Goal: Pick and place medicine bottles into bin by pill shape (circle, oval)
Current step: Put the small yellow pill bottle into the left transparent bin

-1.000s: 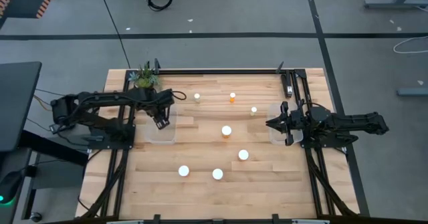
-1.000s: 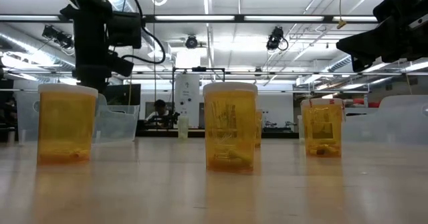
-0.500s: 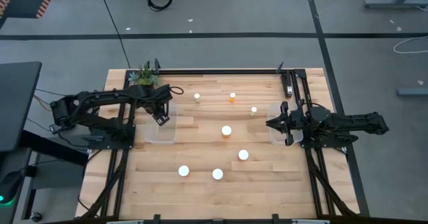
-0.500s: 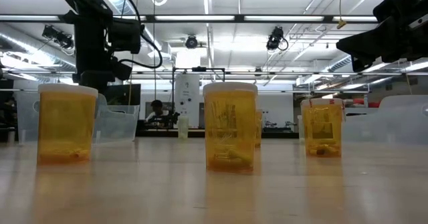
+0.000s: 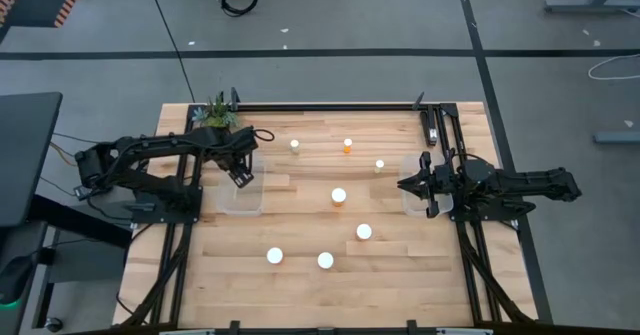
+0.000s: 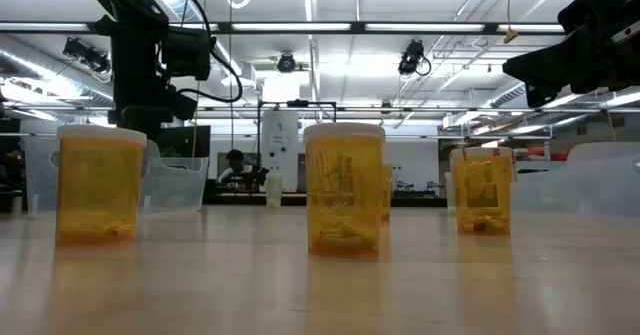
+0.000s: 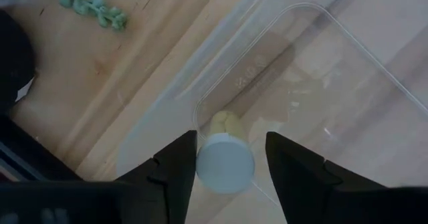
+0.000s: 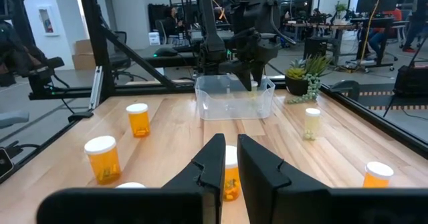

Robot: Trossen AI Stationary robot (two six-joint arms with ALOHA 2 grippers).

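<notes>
Wooden bench (image 5: 300,225), grey floor around it, dark frame rails along its edges.

Left side: potted plant (image 5: 215,113) at the far left corner. Left pincer (image 5: 241,175) hangs over a clear bin (image 5: 240,200) at the bench's left edge. Left wrist view: the pincer (image 7: 226,158) is part open around a white-capped bottle (image 7: 226,164), inside the bin.

Middle: loose bottles spread well apart on the bench. Far row: pale one (image 5: 295,145), orange one (image 5: 347,146), another (image 5: 379,164). One at centre (image 5: 339,196), one right of it and nearer (image 5: 364,232). Two at the near side (image 5: 274,256) (image 5: 325,260).

Right side: right pincer (image 5: 408,184) hovers at a second clear bin (image 5: 412,203) by the right edge. Right wrist view: its fingers (image 8: 212,158) sit nearly together, nothing held.
</notes>
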